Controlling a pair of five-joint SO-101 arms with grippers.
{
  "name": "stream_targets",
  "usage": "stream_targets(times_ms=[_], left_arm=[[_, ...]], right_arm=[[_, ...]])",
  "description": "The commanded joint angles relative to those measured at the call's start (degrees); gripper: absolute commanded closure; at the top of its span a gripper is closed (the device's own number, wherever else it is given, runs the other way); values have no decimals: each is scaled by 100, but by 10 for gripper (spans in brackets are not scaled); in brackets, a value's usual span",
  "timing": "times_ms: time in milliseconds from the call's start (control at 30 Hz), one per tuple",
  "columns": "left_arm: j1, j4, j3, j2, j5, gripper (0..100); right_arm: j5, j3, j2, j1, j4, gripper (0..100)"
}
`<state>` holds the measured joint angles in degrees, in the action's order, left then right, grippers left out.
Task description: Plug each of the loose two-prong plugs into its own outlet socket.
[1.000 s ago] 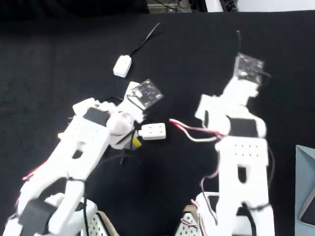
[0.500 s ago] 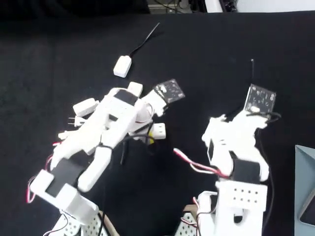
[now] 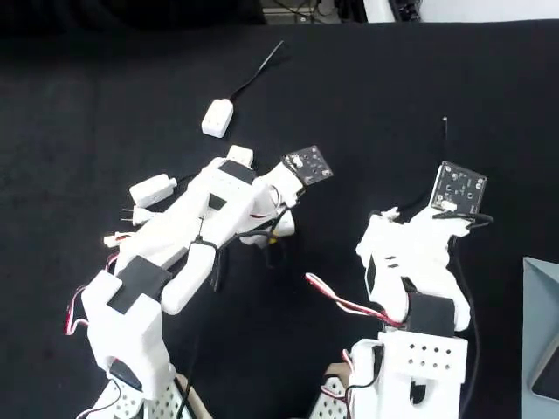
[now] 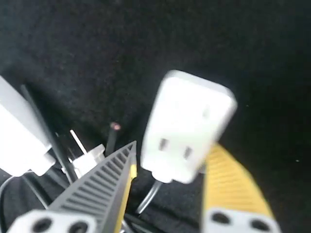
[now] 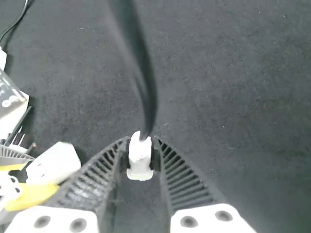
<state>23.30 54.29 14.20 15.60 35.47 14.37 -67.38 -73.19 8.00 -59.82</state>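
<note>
In the left wrist view a white outlet socket (image 4: 184,126) with two slots sits between the grey and yellow fingers of my left gripper (image 4: 167,160), which is closing on it. From above, that socket (image 3: 285,226) peeks out under the left wrist near the table's middle. My right gripper (image 5: 140,162) is shut on a small white two-prong plug (image 5: 140,158); its black cable (image 5: 138,87) trails away from it. A second white socket (image 3: 217,117) lies farther back. A loose white plug (image 3: 153,189) lies left of the left arm.
A tangle of black wires and another small plug with bare prongs (image 4: 83,153) lie next to the middle socket. A thin cable (image 3: 258,70) runs back from the far socket. A grey box (image 3: 541,332) stands at the right edge.
The left arm has swung right and stretched out low over the middle socket. The right arm has drawn back toward the near side, carrying its plug and cable with it.
</note>
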Motion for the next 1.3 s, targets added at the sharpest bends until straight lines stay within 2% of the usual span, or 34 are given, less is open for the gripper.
stream_targets(times_ms=[0,267,467,567,700,767,900,967,1100,1267], left_arm=[[40,-18,-198,-44,-123,923],[13,923,-163,-299,-1591,950],[66,1090,541,-1169,-2426,946],[31,923,936,-1512,-2330,921],[-66,642,1314,-1618,-2330,764],[-57,589,1402,-1591,-2268,728],[-75,475,1552,-1582,-1266,749],[-163,404,1640,-1644,-1020,746],[-400,448,1534,-1653,-958,746],[-400,1037,1314,-2040,-993,751]], right_arm=[[-53,40,-75,26,114,986],[-53,40,-84,26,88,986],[-105,66,-84,26,88,986],[-387,57,-84,18,123,986],[-712,84,-84,18,132,986],[-835,84,-84,18,132,986],[-905,57,-84,18,114,986],[-1002,40,-84,18,97,986],[-1143,31,-84,18,97,986],[-1477,31,-84,18,132,986]])
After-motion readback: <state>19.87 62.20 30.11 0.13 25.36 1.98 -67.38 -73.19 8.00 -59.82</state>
